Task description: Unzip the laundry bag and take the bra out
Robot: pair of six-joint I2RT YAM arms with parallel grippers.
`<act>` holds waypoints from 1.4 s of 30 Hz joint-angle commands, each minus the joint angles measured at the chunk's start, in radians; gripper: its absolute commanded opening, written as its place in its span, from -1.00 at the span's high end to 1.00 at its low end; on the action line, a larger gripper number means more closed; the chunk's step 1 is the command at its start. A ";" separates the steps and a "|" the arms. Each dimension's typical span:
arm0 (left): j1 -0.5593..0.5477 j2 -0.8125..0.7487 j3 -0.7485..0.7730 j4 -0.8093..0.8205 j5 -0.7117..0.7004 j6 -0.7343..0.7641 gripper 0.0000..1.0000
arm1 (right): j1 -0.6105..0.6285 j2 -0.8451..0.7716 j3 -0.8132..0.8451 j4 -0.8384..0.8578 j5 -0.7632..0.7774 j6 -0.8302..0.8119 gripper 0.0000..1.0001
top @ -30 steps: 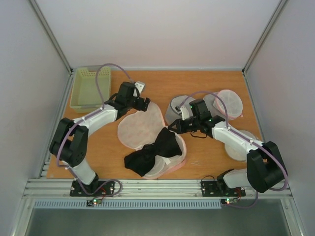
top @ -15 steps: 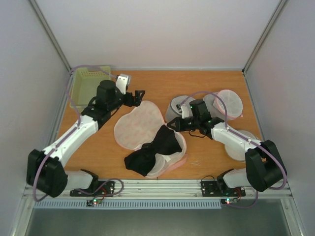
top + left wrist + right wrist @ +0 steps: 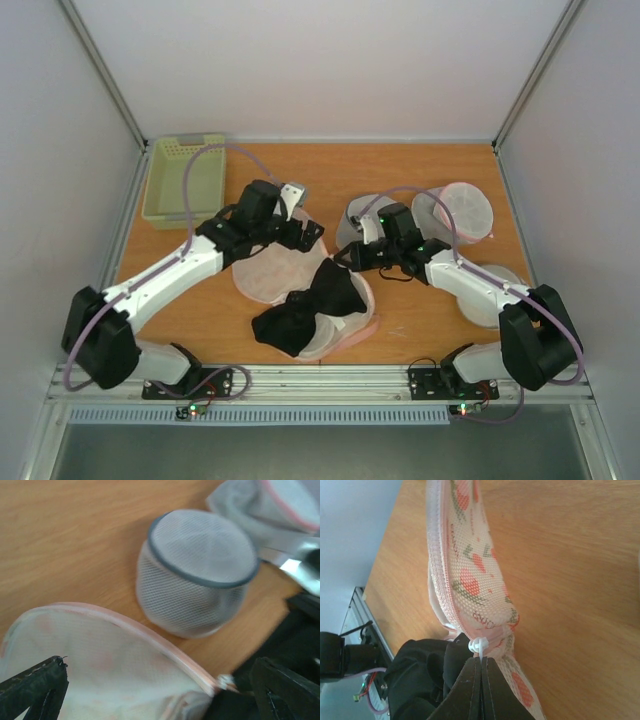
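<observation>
Orange-brown wood forms the bench (image 3: 400,170), and the biggest change on it in the last half second is the left arm. It has swung in from beside the green basket (image 3: 160,195), and the left fingers (image 3: 308,233) now hang over the far lobe of the laundry bag (image 3: 262,278), near the right arm's wrist. They are spread wide, one black tip on each side of the bag's pink-trimmed edge in the left wrist view, gripping nothing. The right arm has barely shifted. The laundry bag lies unzipped and folded open in the middle of the bench, pale mesh lining upward. Its printed outer face shows in the right wrist view. The basket sits at the far left corner. A grey-rimmed round mesh bag (image 3: 197,570) stands just beyond the laundry bag, and a pink-rimmed one (image 3: 462,212) lies further right. What either holds cannot be told. The bra (image 3: 310,310) rests where it did, sprawled black across the near lobe of the opened lining, partly overhanging onto the wood. The right fingers (image 3: 481,667) are pressed together at the white zip pull (image 3: 479,644) on the bag's edge, the bra just beside them.
</observation>
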 commanded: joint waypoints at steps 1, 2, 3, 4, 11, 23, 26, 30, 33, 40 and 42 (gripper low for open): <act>-0.005 0.097 0.102 -0.141 -0.128 -0.109 -0.99 | 0.057 -0.048 0.052 -0.033 0.054 -0.034 0.98; -0.020 0.101 0.096 -0.137 -0.144 -0.133 -0.99 | 0.063 -0.055 0.057 -0.035 0.067 -0.031 0.98; -0.036 0.104 0.082 -0.129 -0.162 -0.166 -0.99 | 0.071 -0.057 0.063 -0.039 0.079 -0.029 0.98; -0.052 0.108 0.071 -0.117 -0.180 -0.185 -0.99 | 0.080 -0.055 0.071 -0.046 0.092 -0.030 0.98; -0.100 0.118 0.042 -0.088 -0.233 -0.296 -0.99 | 0.130 -0.029 0.111 -0.066 0.125 -0.047 0.98; -0.103 0.068 -0.013 -0.068 -0.222 -0.313 0.96 | 0.132 -0.041 0.127 -0.074 0.101 -0.064 0.98; -0.102 0.042 -0.020 0.006 -0.193 -0.262 0.99 | 0.132 -0.021 0.146 -0.097 0.038 -0.107 0.98; -0.103 -0.006 -0.067 0.187 -0.064 -0.085 0.99 | 0.132 0.037 0.190 -0.185 -0.057 -0.175 0.98; -0.102 -0.035 -0.096 0.265 0.014 0.034 0.99 | 0.132 0.040 0.159 -0.164 -0.143 -0.180 0.98; -0.099 -0.061 -0.127 0.413 0.304 0.069 0.99 | 0.125 0.036 0.084 -0.021 -0.216 -0.132 0.98; -0.098 -0.060 -0.132 0.431 0.330 0.041 0.99 | 0.103 0.049 0.069 0.002 -0.176 -0.112 0.98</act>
